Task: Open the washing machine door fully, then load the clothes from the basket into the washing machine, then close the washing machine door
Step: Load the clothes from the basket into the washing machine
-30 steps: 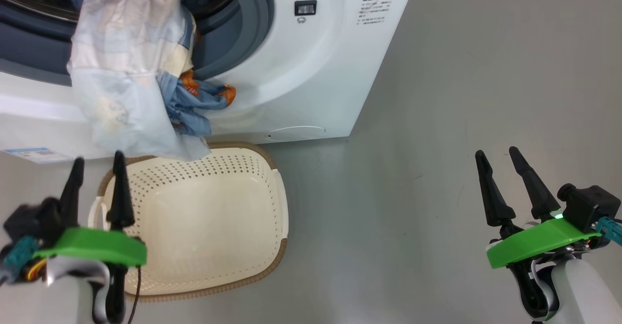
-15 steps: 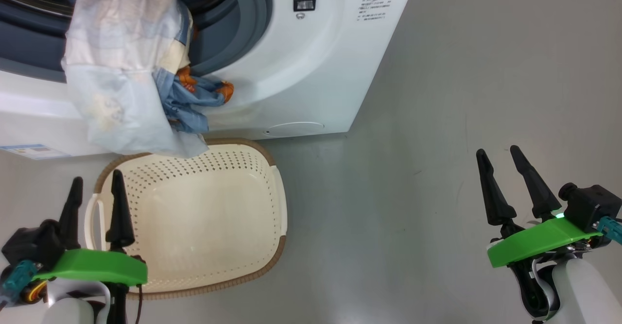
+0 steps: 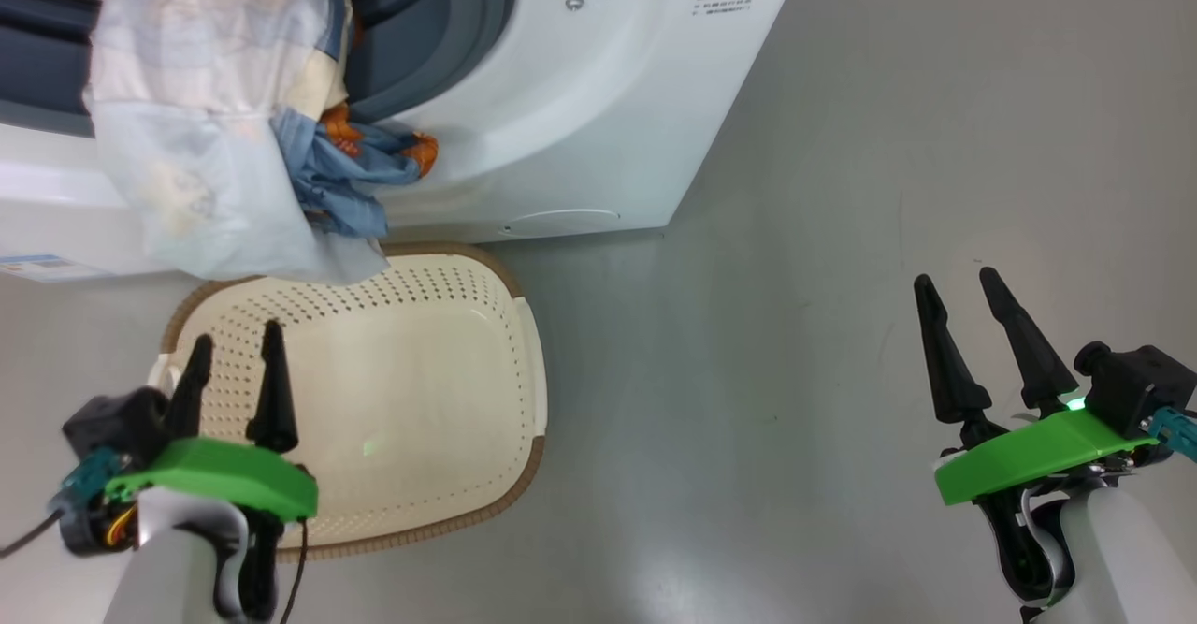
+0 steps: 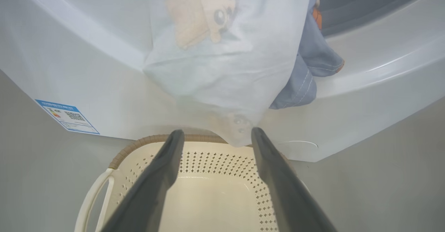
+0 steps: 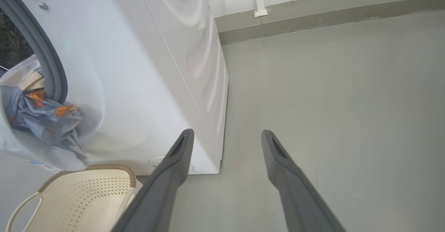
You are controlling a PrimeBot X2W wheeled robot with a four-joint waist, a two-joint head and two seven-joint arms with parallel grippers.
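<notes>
Pale blue clothes (image 3: 206, 137), thin cartoon-printed cloth over darker blue fabric with orange prints, hang out of the round opening of the big white front-loading washing machine (image 3: 580, 119). They drape over its grey-blue rubber seal (image 3: 468, 35) and front lip, and the lowest hem reaches the far brown rim of the small cream perforated plastic basket (image 3: 526, 362). The basket sits on the grey floor (image 3: 842, 184) right against the machine. My left fingers (image 3: 274, 385) hover spread over the basket's near-left side, pinching nothing. My right fingers (image 3: 944, 367), also spread with nothing between them, hang over the floor well to the right.
</notes>
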